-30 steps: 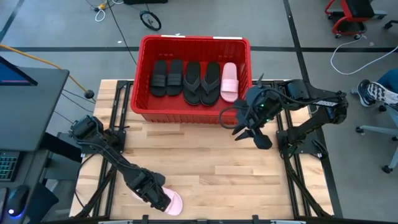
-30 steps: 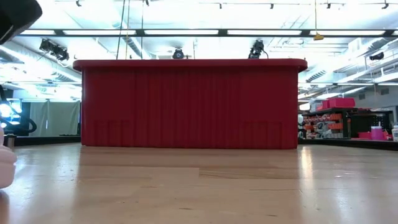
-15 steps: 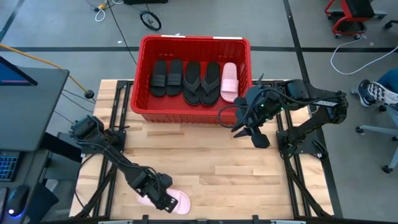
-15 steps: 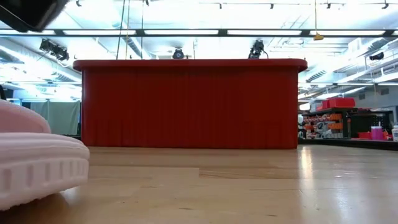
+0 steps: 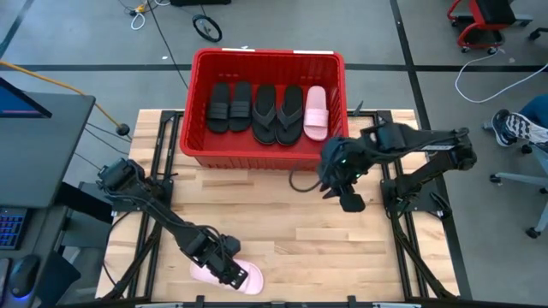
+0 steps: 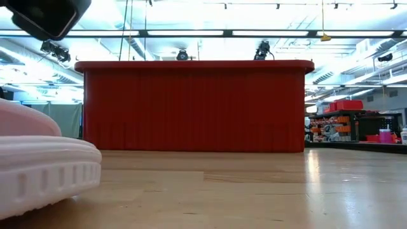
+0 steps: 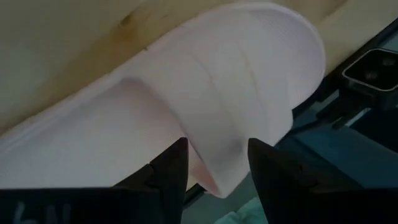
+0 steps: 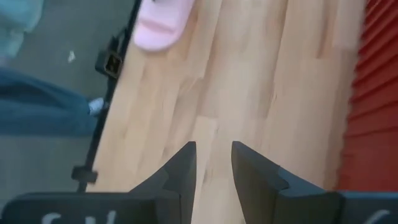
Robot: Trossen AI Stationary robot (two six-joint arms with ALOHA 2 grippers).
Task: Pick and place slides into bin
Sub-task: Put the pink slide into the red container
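Observation:
A pale pink slide [image 5: 205, 274] lies sole down at the table's near edge, left of centre. It also shows in the low view [image 6: 38, 172] and the left wrist view [image 7: 236, 81]. My left gripper [image 5: 233, 274] is over its strap end, part open. The red bin [image 5: 267, 58] stands at the far middle and holds two black wide-strap slides [image 5: 229, 106], two black flip-flops [image 5: 277, 113] and one pink slide [image 5: 315, 111]. My right gripper [image 5: 342, 195] is open and empty above the table, just near of the bin's right corner. My left gripper is part open at the pink slide's wide strap [image 7: 224, 124], close to the strap's open edge. One finger [image 7: 171, 168] stands on the footbed side by the strap's opening, the other [image 7: 270, 168] on the strap's outer side. The fingers come from above. The slide rests on the table.
The slide sits right at the table's near edge, by the frame rail [image 7: 367, 74]. Bare wood lies between it and the bin. A person's blue trouser leg [image 8: 37, 118] and a blue-white sneaker [image 5: 512, 127] show beyond the table.
My left gripper has gone toward the table's right edge along the near edge, sliding and turning the pink slide, which now lies lengthwise along that edge and fills the low view's left. My right gripper has gone a little toward the table's left and near edges.

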